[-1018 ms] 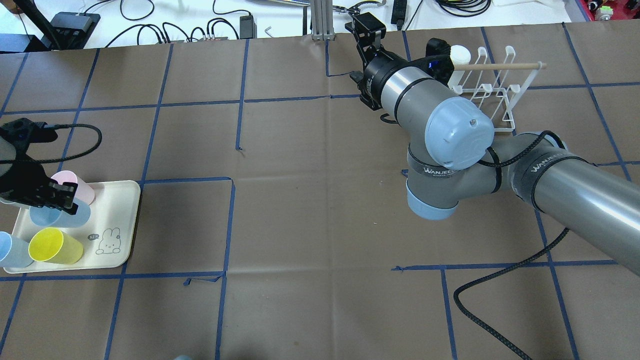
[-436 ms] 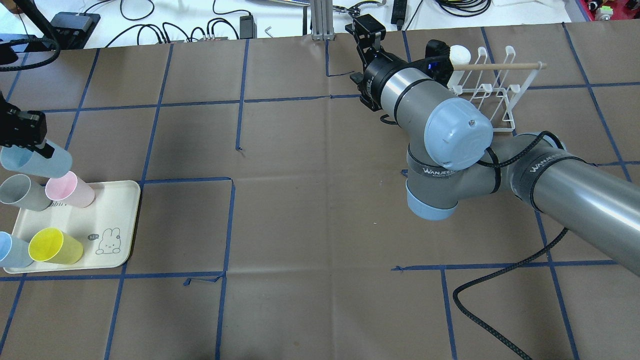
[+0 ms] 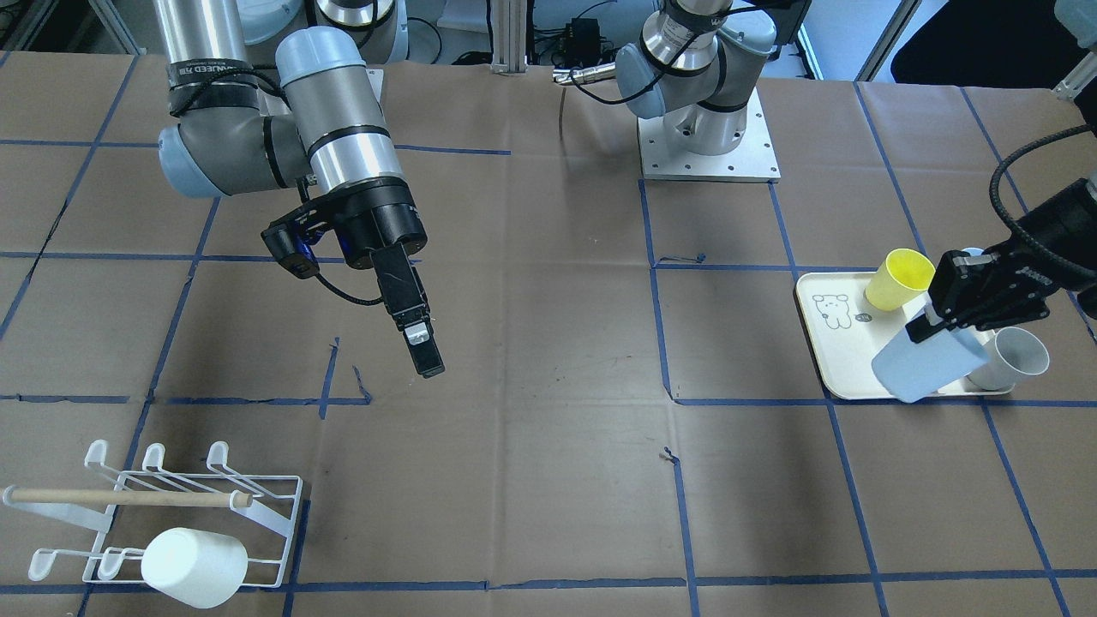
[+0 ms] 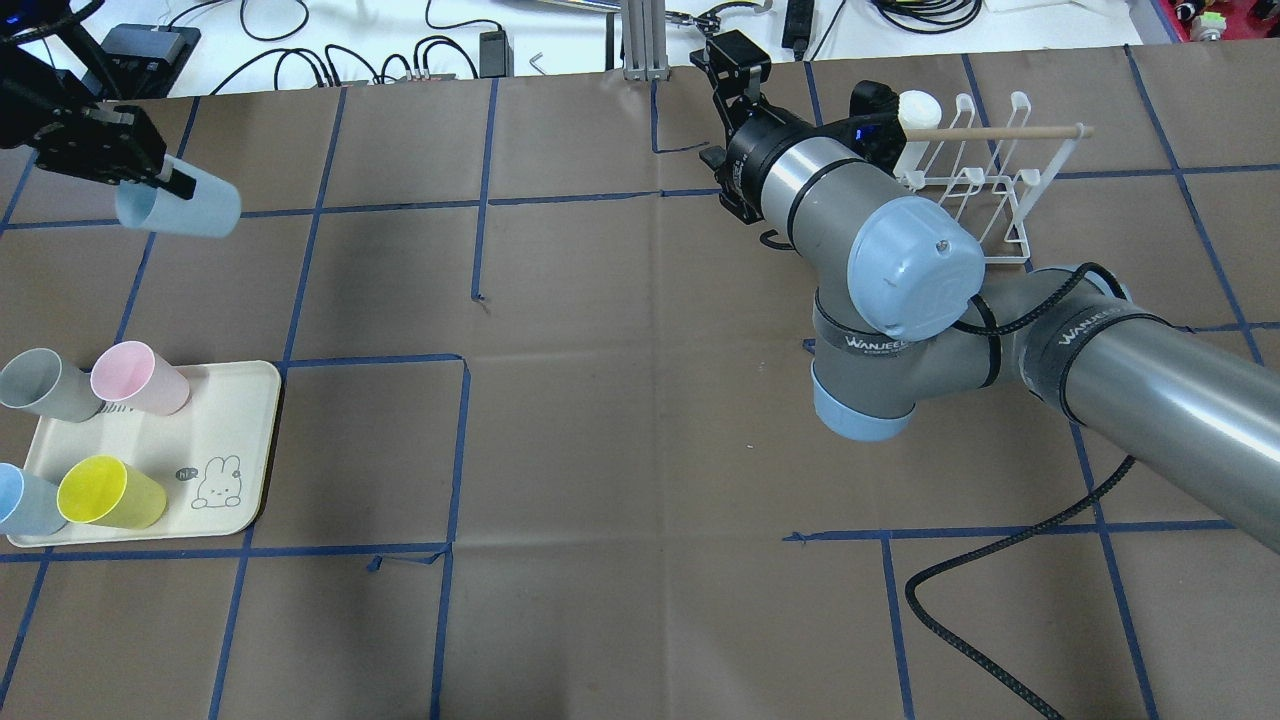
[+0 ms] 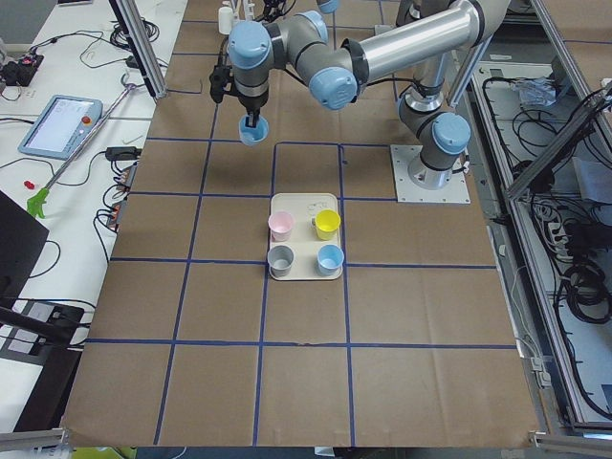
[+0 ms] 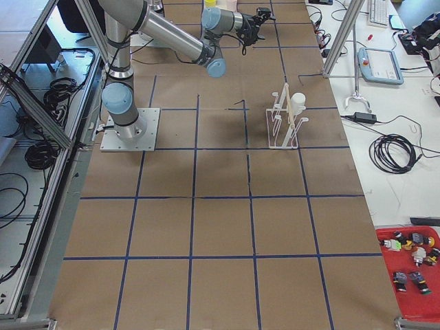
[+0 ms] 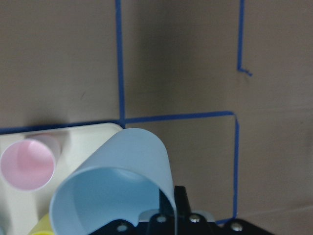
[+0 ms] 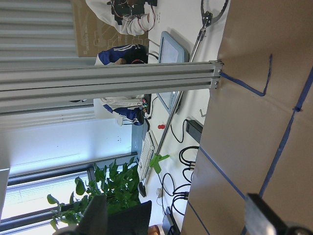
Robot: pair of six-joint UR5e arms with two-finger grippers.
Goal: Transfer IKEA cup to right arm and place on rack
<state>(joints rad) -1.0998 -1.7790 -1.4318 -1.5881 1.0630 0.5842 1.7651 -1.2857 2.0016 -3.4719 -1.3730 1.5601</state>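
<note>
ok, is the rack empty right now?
No, a white cup sits on the rack, below its wooden dowel in the front-facing view.

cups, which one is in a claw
The light blue cup gripped by the left claw; the rest stand on the tray or sit on the rack.

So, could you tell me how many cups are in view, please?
6. On the cream tray: grey cup, pink cup, yellow cup, light blue cup. The left pincer holds a second blue cup aloft. A white cup sits on the rack.
</note>
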